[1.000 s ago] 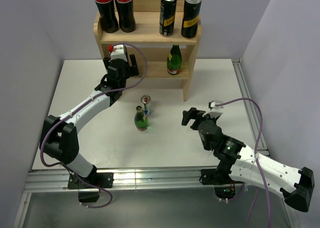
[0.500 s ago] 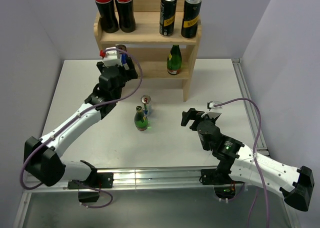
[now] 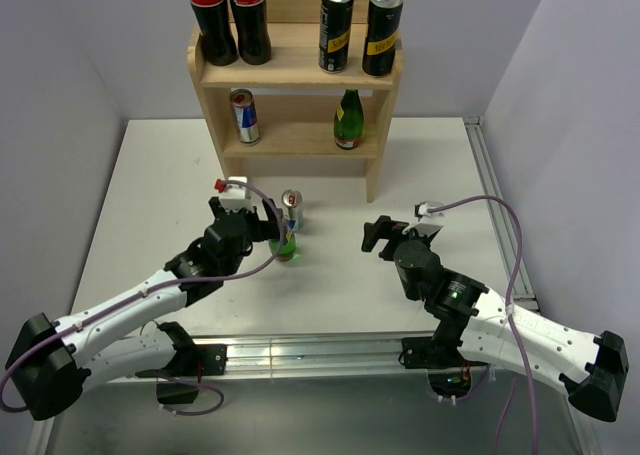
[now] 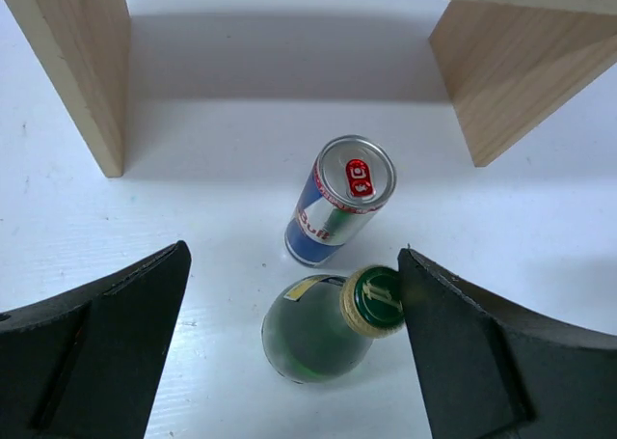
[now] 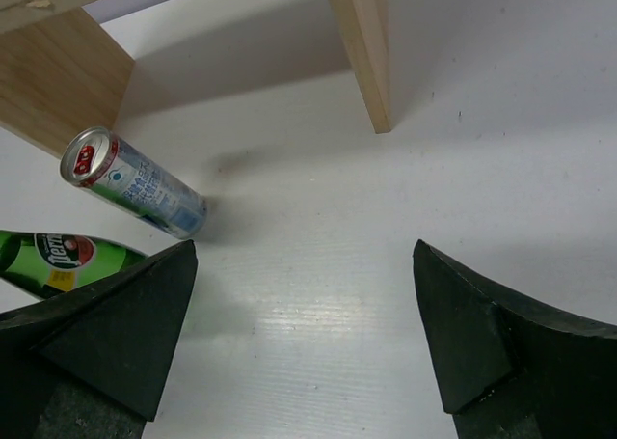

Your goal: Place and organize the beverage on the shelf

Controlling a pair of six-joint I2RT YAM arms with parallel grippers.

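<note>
The wooden shelf (image 3: 296, 76) stands at the back. Its top tier holds two cola bottles (image 3: 228, 17) and two black cans (image 3: 359, 30). A red-blue can (image 3: 243, 115) and a green bottle (image 3: 348, 120) stand on the middle tier. On the table stand another red-blue can (image 3: 291, 210) (image 4: 339, 200) and a green bottle (image 3: 284, 243) (image 4: 311, 335). My left gripper (image 3: 268, 230) (image 4: 294, 256) is open around that bottle, whose cap (image 4: 376, 301) lies close against the right finger. My right gripper (image 3: 378, 233) (image 5: 304, 248) stands open and empty to the right.
The right wrist view shows the shelf's side panel (image 5: 362, 43), the table can (image 5: 135, 183) and the green bottle (image 5: 58, 260) at the left. A metal rail (image 3: 300, 355) runs along the table's near edge. Grey walls close in the sides.
My left arm has pulled back from the shelf's middle tier, leaving a red-blue can there, and has come down over the green bottle on the table. The right arm has not moved.
</note>
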